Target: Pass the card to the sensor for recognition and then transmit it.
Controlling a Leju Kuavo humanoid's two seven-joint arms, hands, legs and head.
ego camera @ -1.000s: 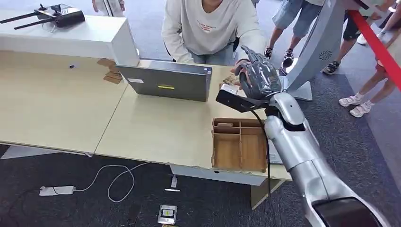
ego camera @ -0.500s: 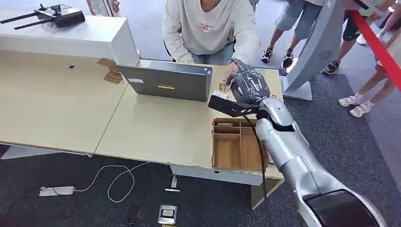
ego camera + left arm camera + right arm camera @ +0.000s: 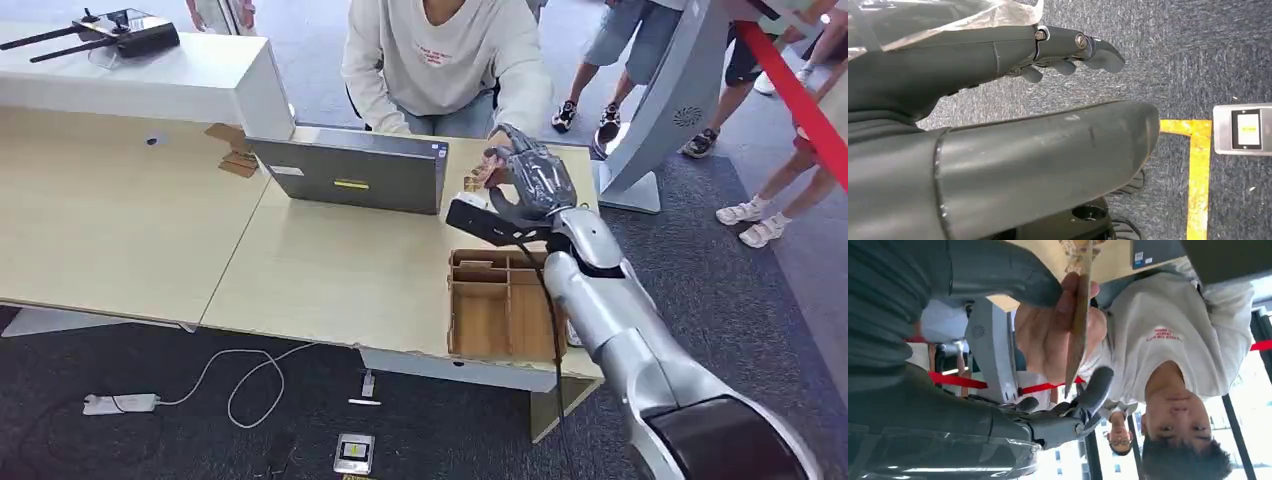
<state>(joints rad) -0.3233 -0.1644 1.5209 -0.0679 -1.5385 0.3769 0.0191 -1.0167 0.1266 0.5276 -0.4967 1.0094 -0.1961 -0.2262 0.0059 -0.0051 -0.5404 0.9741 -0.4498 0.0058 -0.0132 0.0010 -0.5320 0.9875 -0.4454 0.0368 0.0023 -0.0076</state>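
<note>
The card [image 3: 1079, 315] shows edge-on, its face unreadable, partly hidden by a person's hand [image 3: 1050, 335].

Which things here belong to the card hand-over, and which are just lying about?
Job:
thin tan card
right hand
person's hand at the card

Lying about:
grey laptop
wooden compartment tray
black antenna remote
white power strip

Matt pale wood-look table [image 3: 330, 280], raw wooden tray [image 3: 505, 320], glossy silver metal arm [image 3: 620, 320], rough carpet [image 3: 1198, 50].

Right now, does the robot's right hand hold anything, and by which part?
The right hand holds nothing; its thumb and fingers are open. A person's hand holds the thin card.
</note>
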